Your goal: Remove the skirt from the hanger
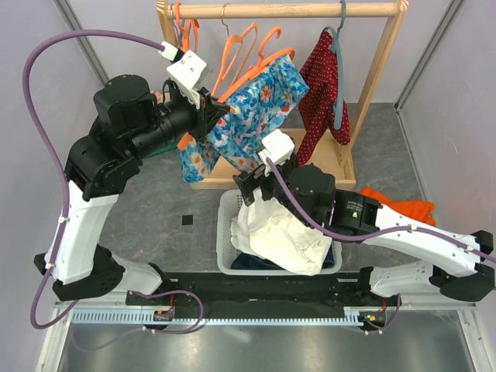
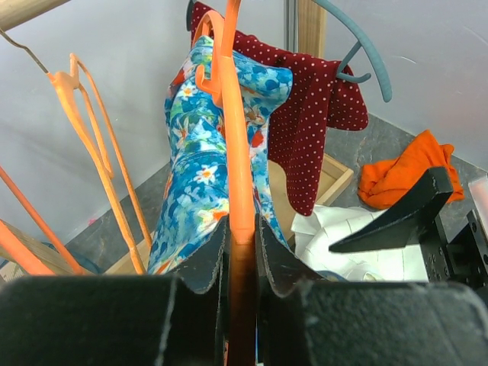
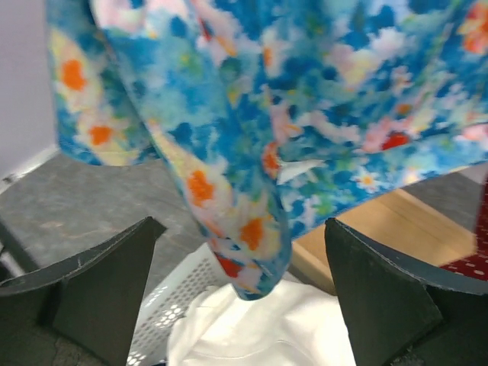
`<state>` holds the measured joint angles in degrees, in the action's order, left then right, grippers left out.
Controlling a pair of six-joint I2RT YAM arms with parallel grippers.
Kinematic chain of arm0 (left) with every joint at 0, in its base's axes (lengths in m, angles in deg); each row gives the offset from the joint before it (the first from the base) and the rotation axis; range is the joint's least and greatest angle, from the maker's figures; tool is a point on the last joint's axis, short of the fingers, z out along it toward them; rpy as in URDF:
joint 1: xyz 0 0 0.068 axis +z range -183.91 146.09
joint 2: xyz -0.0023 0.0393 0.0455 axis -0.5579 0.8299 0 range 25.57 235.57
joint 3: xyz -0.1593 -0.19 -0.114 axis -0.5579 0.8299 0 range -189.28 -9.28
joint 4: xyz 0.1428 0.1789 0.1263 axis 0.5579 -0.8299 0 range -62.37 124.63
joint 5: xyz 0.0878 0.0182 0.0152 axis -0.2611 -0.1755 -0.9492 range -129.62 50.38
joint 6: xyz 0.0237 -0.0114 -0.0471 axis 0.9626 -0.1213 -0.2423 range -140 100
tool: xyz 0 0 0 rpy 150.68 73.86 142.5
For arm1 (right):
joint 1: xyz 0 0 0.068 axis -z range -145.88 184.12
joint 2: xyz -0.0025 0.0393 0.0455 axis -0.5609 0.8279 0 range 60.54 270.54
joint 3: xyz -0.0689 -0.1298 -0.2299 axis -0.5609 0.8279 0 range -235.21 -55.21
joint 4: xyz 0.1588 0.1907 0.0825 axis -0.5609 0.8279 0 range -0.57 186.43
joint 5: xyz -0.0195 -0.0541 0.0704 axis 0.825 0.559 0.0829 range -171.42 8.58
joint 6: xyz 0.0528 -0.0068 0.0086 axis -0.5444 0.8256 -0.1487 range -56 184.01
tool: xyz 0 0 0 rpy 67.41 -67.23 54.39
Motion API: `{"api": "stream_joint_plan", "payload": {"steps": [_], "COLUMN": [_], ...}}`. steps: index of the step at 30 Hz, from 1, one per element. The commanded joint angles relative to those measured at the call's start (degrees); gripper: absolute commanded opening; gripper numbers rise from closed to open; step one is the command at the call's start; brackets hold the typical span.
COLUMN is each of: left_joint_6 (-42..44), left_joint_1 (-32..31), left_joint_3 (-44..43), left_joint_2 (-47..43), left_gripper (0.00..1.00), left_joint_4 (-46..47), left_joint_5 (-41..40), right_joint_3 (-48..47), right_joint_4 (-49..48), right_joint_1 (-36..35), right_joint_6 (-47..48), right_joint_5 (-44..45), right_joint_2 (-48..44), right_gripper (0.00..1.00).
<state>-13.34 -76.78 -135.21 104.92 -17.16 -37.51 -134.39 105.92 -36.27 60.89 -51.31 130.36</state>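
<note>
Orange plastic sits between the left gripper's (image 1: pixel 211 112) jaws, which I note are nearly closed on the lower bar of the hanger (image 1: pixel 263 68), holding it tilted in front of the wooden rack (image 1: pixel 294 10) at the far side of the table. The skirt (image 1: pixel 256 108), the blue floral-print one on this hanger, hangs from it above the white basket (image 1: pixel 225 232) at the near edge. I cannot tell whether the hook is clear of the rail.

Progress: the hanger is secured and the skirt is not yet off it. The right gripper (image 1: pixel 252 174) stands fully open with nothing in it, just under the hem. In my judgement, gripping the cloth and drawing it off the hanger is all still to do.

View differences:
- The left wrist view shows the pinch on the hanger (image 2: pixel 236 152), with the skirt (image 2: pixel 191 191) draped over both sides of it. The overhead view hides this contact.
- The right wrist view shows the hem of the skirt (image 3: pixel 305 114) hanging between the spread fingers (image 3: pixel 114 274), apparently touching neither.
- Only the overhead view shows both arms, the basket and the white garment (image 1: pixel 283 236) in it.
</note>
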Motion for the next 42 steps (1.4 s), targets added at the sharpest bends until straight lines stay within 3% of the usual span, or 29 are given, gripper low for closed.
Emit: {"api": "stream_joint_plan", "payload": {"steps": [1, 6, 9, 10, 12, 13, 15, 22, 27, 32, 42], "left_joint_6": [-1.3, -1.5, -1.4, -1.4, -1.2, -1.2, -1.0, 0.6, 1.2, 0.5, 1.6], "left_joint_1": [-0.2, -0.2, -0.2, -0.2, -0.2, -0.2, -0.2, -0.1, -0.1, -0.1, -0.1], "left_joint_3": [-0.8, -1.2, -1.2, -1.2, -1.4, -1.3, -1.1, 2.8, 3.0, 0.3, -0.1], "left_joint_2": [-1.2, -0.8, -0.5, -0.5, -0.5, -0.4, -0.6, -0.3, 2.5, 5.0, 6.9], "left_gripper": [0.02, 0.02, 0.02, 0.02, 0.02, 0.02, 0.02, 0.02, 0.02, 0.02, 0.02], "left_joint_4": [4.4, 4.5, 4.4, 4.4, 4.5, 4.5, 4.4, 5.6, 6.3, 6.3, 7.8], "left_joint_5": [1.4, 1.7, 1.5, 1.3, 1.1, 1.0, 0.4, -4.1, -7.6, -9.3, -13.4], "right_joint_3": [-0.1, -1.7, -4.0, -4.7, -6.4, -7.1, -8.8, -10.9, -15.5, -21.5, -18.4], "right_joint_4": [-1.1, -4.3, -5.1, -5.3, -5.5, -5.2, -3.8, -2.8, -3.0, 3.2, 5.7], "right_joint_1": [-0.4, -0.4, -0.4, -0.4, -0.4, -0.4, -0.4, -0.4, -0.4, -0.4, -0.4], "right_joint_6": [6.0, 7.0, 6.6, 6.5, 6.5, 6.3, 5.1, 1.5, -4.4, -9.5, -9.4], "right_joint_5": [9.3, 6.1, 4.8, 3.8, 3.2, 3.6, 4.3, 1.3, -14.2, -22.7, -20.4], "right_joint_2": [-0.4, 3.5, 6.5, 7.7, 8.6, 9.1, 8.8, -8.3, -20.0, -20.2, -18.2], "right_gripper": [0.98, 0.97, 0.84, 0.71, 0.55, 0.30, 0.00, 0.00, 0.00, 0.00, 0.00]}}
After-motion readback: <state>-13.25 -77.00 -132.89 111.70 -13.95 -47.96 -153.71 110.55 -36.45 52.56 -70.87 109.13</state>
